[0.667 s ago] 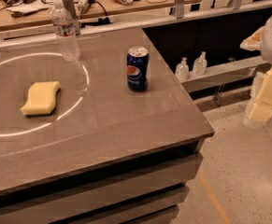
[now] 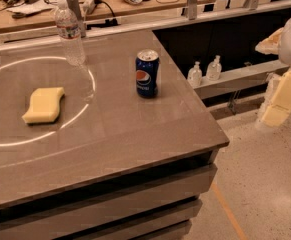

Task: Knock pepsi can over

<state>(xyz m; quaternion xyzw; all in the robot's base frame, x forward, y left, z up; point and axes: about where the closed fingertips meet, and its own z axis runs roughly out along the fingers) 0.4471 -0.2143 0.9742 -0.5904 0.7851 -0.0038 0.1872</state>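
In the camera view, my only feed, very little has changed over the last moment. The pepsi can is upright on the grey table, in the same spot as before, near the right-hand edge and a little back from the front corner. The yellow sponge to its left and the clear water bottle behind and to its left have not shifted either.

The only movement I can pick out is at the right border. There the gripper and the pale arm above it sit a touch differently than before. They are off the table, out over the floor and higher than the tabletop edge, well apart from the can. It is partly cut off by the frame and looks like blurred yellowish blocks, but its fingers are apart.

I take this to mean the task has barely begun. The can has had no contact, and the whole approach is yet to be made. I would come in from the right, staying above the table edge and sweeping sideways into the can's upper half.
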